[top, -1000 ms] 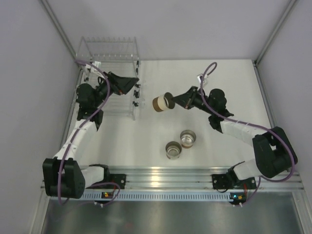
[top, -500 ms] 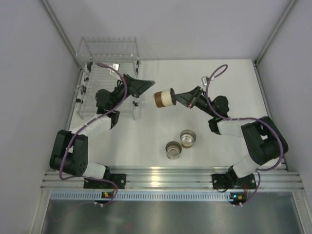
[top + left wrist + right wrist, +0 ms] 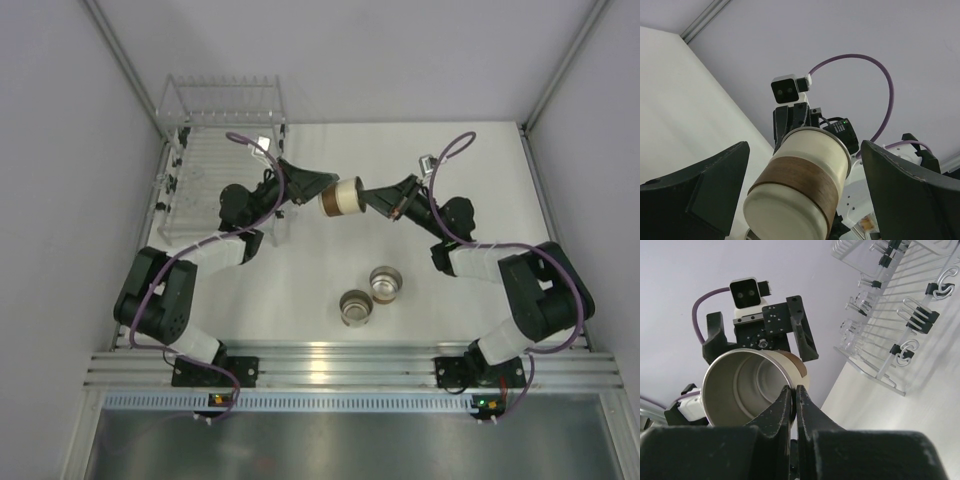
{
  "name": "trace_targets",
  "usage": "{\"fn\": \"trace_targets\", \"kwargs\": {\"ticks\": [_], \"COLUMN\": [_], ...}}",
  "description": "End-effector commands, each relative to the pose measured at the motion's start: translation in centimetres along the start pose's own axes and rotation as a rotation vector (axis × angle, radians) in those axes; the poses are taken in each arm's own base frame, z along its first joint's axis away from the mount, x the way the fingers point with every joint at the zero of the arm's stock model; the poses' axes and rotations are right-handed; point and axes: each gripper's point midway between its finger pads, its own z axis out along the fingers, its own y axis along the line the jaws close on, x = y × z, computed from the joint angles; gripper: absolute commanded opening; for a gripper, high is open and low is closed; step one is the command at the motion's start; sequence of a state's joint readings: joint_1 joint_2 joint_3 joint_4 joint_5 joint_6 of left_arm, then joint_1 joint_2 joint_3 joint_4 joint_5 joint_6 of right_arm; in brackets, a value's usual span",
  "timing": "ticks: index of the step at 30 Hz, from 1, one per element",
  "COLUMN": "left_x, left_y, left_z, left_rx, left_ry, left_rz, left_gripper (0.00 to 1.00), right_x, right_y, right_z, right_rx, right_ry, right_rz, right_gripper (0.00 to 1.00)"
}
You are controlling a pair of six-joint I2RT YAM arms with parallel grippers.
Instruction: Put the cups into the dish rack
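Moved: left gripper (image 3: 318, 188) is brought off the large clear tined dish rack (image 3: 215, 110), spread around the cream brown-banded cup (image 3: 800, 185) | rim is pinched by right gripper (image 3: 794, 395), aloft just right of rack | handover judged: left closure needed next

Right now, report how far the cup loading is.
Done: no cups are set in the dish rack yet. In hand: the right end effector pinches a cream cup by its rim, inside the open left end effector. Left: racking it, plus two cream cups on the table.
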State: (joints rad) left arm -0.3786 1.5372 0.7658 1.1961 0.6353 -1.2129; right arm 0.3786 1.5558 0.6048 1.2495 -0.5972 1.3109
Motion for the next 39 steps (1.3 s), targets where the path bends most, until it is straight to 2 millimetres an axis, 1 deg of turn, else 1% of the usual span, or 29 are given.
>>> {"fn": "trace_targets", "kwargs": {"ticks": [1, 4, 7, 10, 12, 13, 15, 17, 18, 19, 20, 24, 25, 28, 29, 32, 33, 34, 39], "left_x": [-0.6, 0.6, 1.3, 2.0, 2.4, 2.4, 2.7, 2.9, 3.0, 3.1, 3.2, 3.2, 3.1, 3.0, 3.1, 3.3, 3.5, 3.7, 3.7], "left_y": [-2.0, -2.8, -2.5, -2.1, -2.3, -2.7, -2.6, -2.7, -3.1, -3.2, -3.3, -4.0, -4.0, -4.7, -4.9, -5.5, -5.6, -5.8, -6.2], "left_z": [0.9, 1.6, 1.7, 1.2, 0.9, 0.7, 0.3, 0.0, -0.1, -0.2, -0.4, -0.6, -0.6, -0.4, -0.3, 0.0, 0.1, 0.2, 0.3], "left_rx": [0.084, 0.110, 0.108, 0.098, 0.105, 0.111, 0.106, 0.105, 0.114, 0.120, 0.121, 0.139, 0.139, 0.165, 0.172, 0.194, 0.198, 0.205, 0.211], "left_ry": [-0.026, 0.000, 0.023, 0.038, 0.042, 0.043, 0.046, 0.053, 0.053, 0.060, 0.061, 0.050, 0.049, 0.053, 0.058, 0.062, 0.065, 0.070, 0.052], "left_rz": [0.080, 0.079, 0.059, 0.047, 0.038, 0.039, 0.030, 0.021, 0.010, 0.002, -0.006, -0.007, -0.009, -0.011, -0.019, -0.032, -0.033, -0.038, -0.052], "left_gripper": [0.99, 0.98, 0.97, 0.95, 0.95, 0.95, 0.94, 0.89, 0.86, 0.79, 0.76, 0.67, 0.62, 0.52, 0.38, 0.15, 0.05, 0.00, 0.00], "right_x": [-1.9, -2.0, -2.0, -2.1, -2.2, -2.3, -2.5, -2.6, -2.7, -2.8, -2.9, -3.2, -3.1, -3.0, -3.0, -3.0, -3.0, -3.0, -2.9], "right_y": [10.3, 10.3, 10.5, 10.8, 10.7, 10.8, 10.7, 10.9, 11.0, 11.1, 11.2, 11.3, 11.3, 11.2, 11.2, 10.9, 10.8, 10.8, 10.7], "right_z": [-1.8, -1.7, -1.8, -2.0, -2.0, -2.0, -2.0, -2.1, -2.2, -2.2, -2.2, -2.3, -2.3, -2.4, -2.4, -2.3, -2.3, -2.3, -2.4], "right_rx": [-0.390, -0.389, -0.399, -0.401, -0.392, -0.393, -0.383, -0.387, -0.386, -0.388, -0.389, -0.392, -0.392, -0.390, -0.389, -0.383, -0.380, -0.379, -0.378], "right_ry": [-0.108, -0.108, -0.115, -0.123, -0.124, -0.125, -0.130, -0.134, -0.138, -0.139, -0.142, -0.146, -0.145, -0.141, -0.144, -0.143, -0.144, -0.141, -0.139], "right_rz": [-0.282, -0.283, -0.279, -0.290, -0.293, -0.300, -0.305, -0.313, -0.314, -0.316, -0.318, -0.324, -0.323, -0.320, -0.320, -0.318, -0.318, -0.317, -0.316], "right_gripper": [0.00, 0.00, 0.00, 0.00, 0.00, 0.00, 0.00, 0.00, 0.00, 0.00, 0.00, 0.00, 0.00, 0.00, 0.00, 0.00, 0.00, 0.00, 0.01]}}
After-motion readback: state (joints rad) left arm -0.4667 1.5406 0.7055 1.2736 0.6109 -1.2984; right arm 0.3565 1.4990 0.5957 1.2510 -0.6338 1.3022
